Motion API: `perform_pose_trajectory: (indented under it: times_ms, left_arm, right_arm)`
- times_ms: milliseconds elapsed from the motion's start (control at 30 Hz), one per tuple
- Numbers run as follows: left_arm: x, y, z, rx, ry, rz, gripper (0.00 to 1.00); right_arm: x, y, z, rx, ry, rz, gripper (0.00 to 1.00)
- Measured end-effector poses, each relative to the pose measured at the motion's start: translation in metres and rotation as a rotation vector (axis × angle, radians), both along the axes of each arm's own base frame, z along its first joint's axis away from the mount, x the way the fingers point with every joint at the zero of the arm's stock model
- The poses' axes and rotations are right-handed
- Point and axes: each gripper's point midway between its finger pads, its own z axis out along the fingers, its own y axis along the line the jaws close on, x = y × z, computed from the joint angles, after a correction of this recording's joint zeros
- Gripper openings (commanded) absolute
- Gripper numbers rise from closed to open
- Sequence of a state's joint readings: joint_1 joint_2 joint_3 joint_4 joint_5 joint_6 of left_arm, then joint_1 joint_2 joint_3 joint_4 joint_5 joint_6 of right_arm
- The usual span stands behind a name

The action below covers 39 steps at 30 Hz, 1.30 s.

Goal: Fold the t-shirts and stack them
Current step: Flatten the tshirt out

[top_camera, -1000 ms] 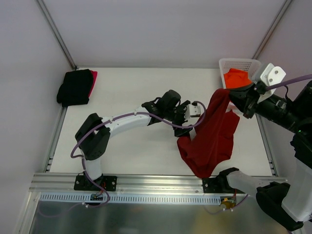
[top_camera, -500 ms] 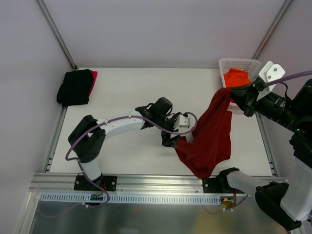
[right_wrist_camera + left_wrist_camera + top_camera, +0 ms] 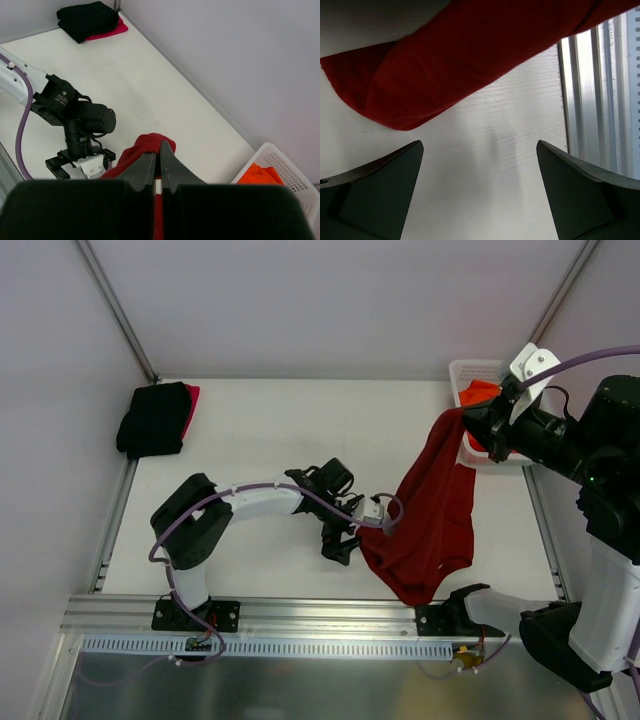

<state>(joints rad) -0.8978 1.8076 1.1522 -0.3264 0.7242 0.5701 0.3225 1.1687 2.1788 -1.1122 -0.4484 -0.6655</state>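
My right gripper (image 3: pixel 468 423) is shut on a corner of the dark red t-shirt (image 3: pixel 430 510) and holds it up; the shirt hangs down and its lower part lies on the table near the front edge. In the right wrist view the shut gripper (image 3: pixel 161 146) pinches a bunch of the dark red cloth (image 3: pixel 150 142). My left gripper (image 3: pixel 345 540) is open and empty, low over the table just left of the shirt's lower edge. The left wrist view shows that gripper (image 3: pixel 480 150) with bare table between its fingers and the shirt's edge (image 3: pixel 445 65) beyond them.
A folded black t-shirt (image 3: pixel 153 418) lies on a bright red one (image 3: pixel 191 403) at the table's far left corner. A white lattice basket (image 3: pixel 485 380) holding an orange t-shirt (image 3: pixel 478 395) stands at the far right. The metal rail (image 3: pixel 300 625) runs along the front edge.
My left gripper has moved down and toward the front edge, to the shirt's lower left edge. My right gripper has kept holding the shirt's corner up and barely moved.
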Motion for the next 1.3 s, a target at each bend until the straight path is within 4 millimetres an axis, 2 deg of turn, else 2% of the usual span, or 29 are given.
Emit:
perform_pose_trajectory:
  times_ms: [133, 433, 533, 567, 633, 667, 700, 767, 833, 867, 900, 1133, 1233, 1300]
  left_arm:
    - [0.007, -0.008, 0.0, -0.023, -0.011, 0.029, 0.99]
    - [0.053, -0.044, 0.016, -0.156, -0.211, 0.159, 0.99]
    - [0.055, -0.046, 0.013, -0.193, -0.253, 0.182, 0.98]
    - [0.053, -0.047, 0.011, -0.196, -0.258, 0.18, 0.93]
    - [0.05, -0.049, 0.01, -0.201, -0.26, 0.18, 0.71]
    - [0.048, -0.052, 0.012, -0.21, -0.26, 0.176, 0.41]
    - [0.047, -0.054, 0.014, -0.218, -0.255, 0.172, 0.31]
    - [0.043, -0.057, 0.018, -0.224, -0.241, 0.152, 0.24]
    - [0.042, -0.064, 0.024, -0.233, -0.21, 0.137, 0.23]
    - [0.041, -0.067, 0.026, -0.238, -0.202, 0.131, 0.18]
    - [0.04, -0.07, 0.03, -0.243, -0.186, 0.122, 0.0]
    - [0.037, -0.066, 0.028, -0.21, -0.154, 0.13, 0.0]
    - [0.049, -0.056, 0.027, -0.164, -0.153, 0.174, 0.0]
    - [0.07, -0.044, 0.032, -0.13, -0.157, 0.233, 0.0]
  right_arm:
    - [-0.002, -0.003, 0.002, 0.002, -0.008, -0.011, 0.0]
    - [-0.011, -0.008, 0.007, 0.01, -0.034, -0.02, 0.0]
    - [-0.015, -0.009, 0.008, 0.012, -0.042, -0.021, 0.0]
    - [-0.015, -0.009, 0.008, 0.013, -0.044, -0.021, 0.0]
    - [-0.016, -0.01, 0.009, 0.013, -0.046, -0.022, 0.0]
    - [-0.016, -0.01, 0.009, 0.013, -0.046, -0.024, 0.0]
    - [-0.015, -0.011, 0.009, 0.012, -0.045, -0.029, 0.0]
    - [-0.014, -0.012, 0.008, 0.011, -0.045, -0.037, 0.0]
    - [-0.013, -0.013, 0.008, 0.01, -0.045, -0.044, 0.0]
    - [-0.013, -0.013, 0.008, 0.01, -0.045, -0.045, 0.0]
    - [-0.013, -0.014, 0.008, 0.009, -0.045, -0.05, 0.0]
    - [-0.011, -0.015, 0.006, 0.006, -0.039, -0.057, 0.0]
    - [-0.009, -0.016, 0.003, 0.002, -0.033, -0.068, 0.0]
    - [-0.007, -0.017, 0.0, -0.002, -0.026, -0.074, 0.0]
